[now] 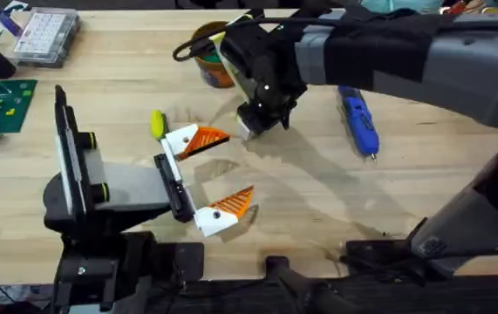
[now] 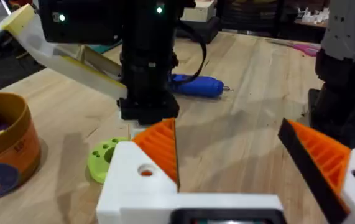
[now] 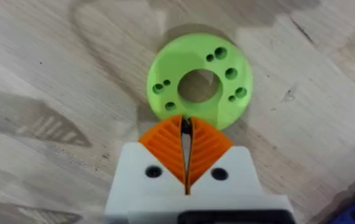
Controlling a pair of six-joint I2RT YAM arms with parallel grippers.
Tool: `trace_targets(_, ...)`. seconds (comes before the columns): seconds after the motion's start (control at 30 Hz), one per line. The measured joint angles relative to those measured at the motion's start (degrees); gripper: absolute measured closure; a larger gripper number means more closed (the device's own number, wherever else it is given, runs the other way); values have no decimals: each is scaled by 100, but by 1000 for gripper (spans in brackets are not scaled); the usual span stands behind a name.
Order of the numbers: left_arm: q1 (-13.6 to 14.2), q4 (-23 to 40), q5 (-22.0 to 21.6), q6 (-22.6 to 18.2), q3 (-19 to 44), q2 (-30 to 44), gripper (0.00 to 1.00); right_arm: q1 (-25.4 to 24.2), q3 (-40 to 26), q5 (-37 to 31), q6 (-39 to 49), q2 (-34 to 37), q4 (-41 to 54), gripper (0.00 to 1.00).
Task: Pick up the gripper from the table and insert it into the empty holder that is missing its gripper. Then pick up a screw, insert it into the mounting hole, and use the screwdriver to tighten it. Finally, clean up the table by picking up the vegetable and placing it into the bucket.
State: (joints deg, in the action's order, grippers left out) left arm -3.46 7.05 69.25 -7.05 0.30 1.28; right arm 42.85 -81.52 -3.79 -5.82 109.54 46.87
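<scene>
Right tool over the vegetable, left tool idle.

My right tool (image 3: 186, 163) has its pads pinched together on the near rim of the vegetable (image 3: 200, 83), which lies flat on the bench (image 1: 318, 192) near the bucket (image 1: 207, 54). My left tool (image 1: 218, 174) gapes wide, empty. The screwdriver (image 1: 358, 119) lies apart.

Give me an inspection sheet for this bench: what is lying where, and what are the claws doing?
Surface: pale wooden table.
Job's things: lime-green flat plastic ring lying on the table; bright blue pen-shaped screwdriver lying on its side; round orange plastic bucket upright, with things inside.
Clutter: clear plastic parts box; green circuit board.
Grippers: right gripper shut, tips at the ring's edge; left gripper open, holding nothing.
Cables: black cable looping beside the bucket.
Surroundings: nothing clear seen.
</scene>
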Motion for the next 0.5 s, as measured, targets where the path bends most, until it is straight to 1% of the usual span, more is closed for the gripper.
trace_targets(0.1, 0, 0, 0, 2, 0, 0, 11, 0, 0, -2, -4, 0, 2, 715)
trace_targets(0.33, 0, -2, 0, 0, 0, 0, 11, 0, 0, -52, 2, 59, 20, 822)
trace_targets(0.43, 0, 0, 0, 2, 0, 0, 11, -4, 0, -107, 0, 61, 22, 915)
trace_targets(0.47, 0, 0, 0, 2, 0, 0, 11, 0, 0, -99, 4, 59, 24, 970)
trace_targets(0.5, 0, -2, -2, 0, 0, 0, 11, 0, 0, -108, 2, 59, 22, 989)
